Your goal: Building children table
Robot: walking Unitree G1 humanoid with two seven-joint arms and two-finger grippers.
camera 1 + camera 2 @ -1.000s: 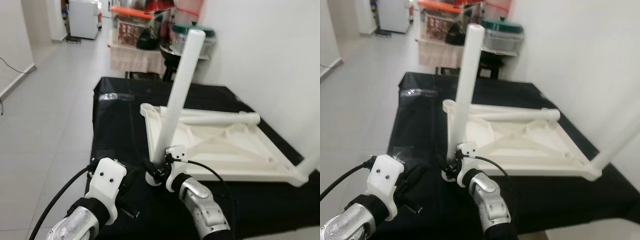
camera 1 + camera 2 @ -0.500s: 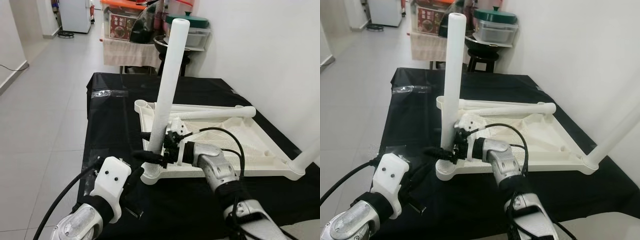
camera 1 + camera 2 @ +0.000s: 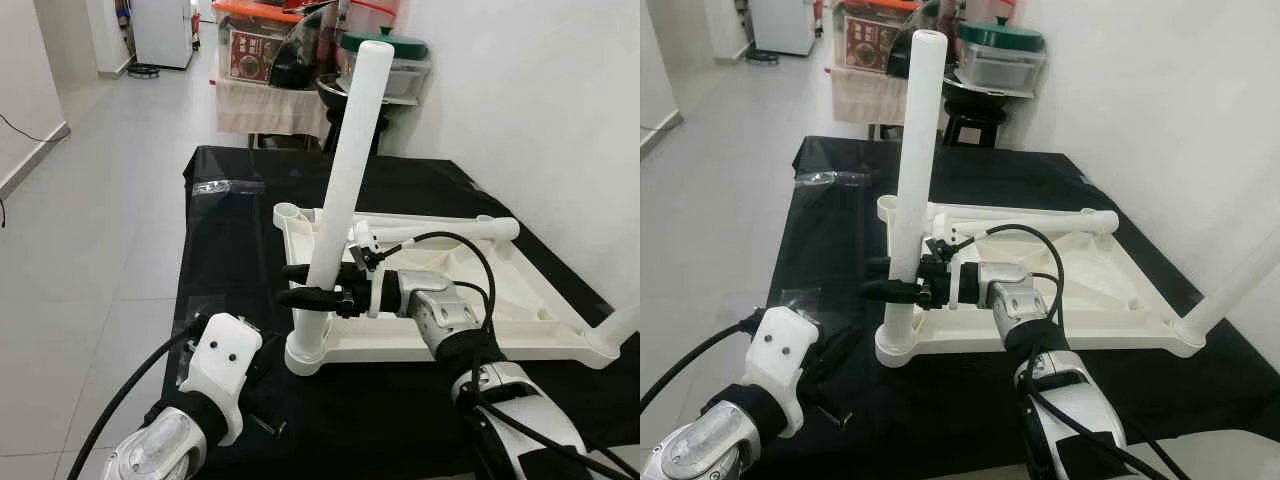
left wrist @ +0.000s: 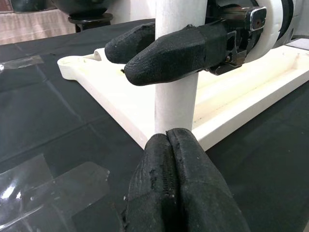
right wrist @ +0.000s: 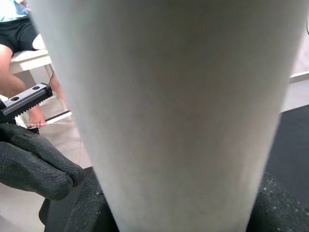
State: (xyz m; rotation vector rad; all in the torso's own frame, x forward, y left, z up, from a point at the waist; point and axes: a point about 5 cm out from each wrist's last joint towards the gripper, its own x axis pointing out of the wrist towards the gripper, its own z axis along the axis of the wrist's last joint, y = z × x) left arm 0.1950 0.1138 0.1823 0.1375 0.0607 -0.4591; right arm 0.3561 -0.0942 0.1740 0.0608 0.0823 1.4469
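Our right jaws (image 3: 312, 285) are clamped across the low part of the upright white leg (image 3: 345, 170), one black finger on each side of it, while our left jaws (image 4: 179, 159) sit pressed together on nothing, low and near, just in front of the leg's foot. The leg stands in the near-left corner socket (image 3: 306, 356) of the upturned white tabletop (image 3: 470, 310), leaning slightly to the right at its top. To do this step well, we judge that we should bring the leg straight over the socket and press or twist it down along its own line, keeping the grip low so it does not lever sideways. A second leg (image 3: 440, 232) lies loose across the far side of the tabletop, and another leg (image 3: 1230, 290) rises at the near-right corner. The tabletop rests on the black-covered bench (image 3: 230, 250), with bare cloth to its left, a strip of clear tape (image 3: 212, 187) farther off, and a wall close on the right. The bench's near edge lies well in front of the socket, so we have room to slide the piece toward us; the left is free too.
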